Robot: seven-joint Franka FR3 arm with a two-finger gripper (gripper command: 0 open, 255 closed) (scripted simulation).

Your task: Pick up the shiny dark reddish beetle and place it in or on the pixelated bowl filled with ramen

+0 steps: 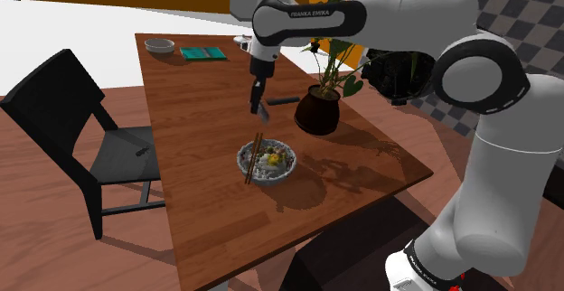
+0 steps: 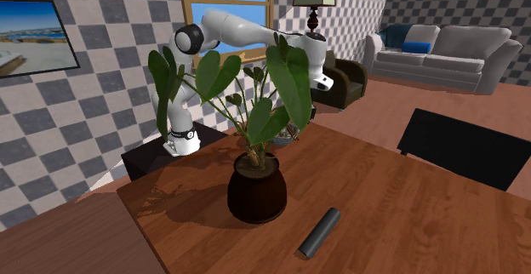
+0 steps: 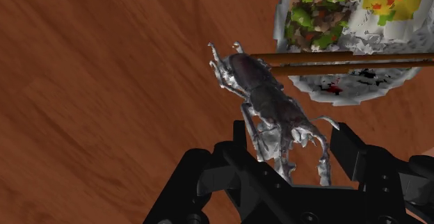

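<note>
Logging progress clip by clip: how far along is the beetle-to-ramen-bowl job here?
Done: the shiny dark reddish beetle is clasped by the fingers of the black gripper and looks lifted off the brown wooden table. In hand: it hangs beside the pixelated grey bowl of ramen, not above it. Left: move over the bowl, lower, release.

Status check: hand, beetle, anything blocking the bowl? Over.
Hand shut on beetle, clear of the table. Ramen bowl just ahead, beetle not in it yet. Chopsticks across the bowl's rim.
</note>
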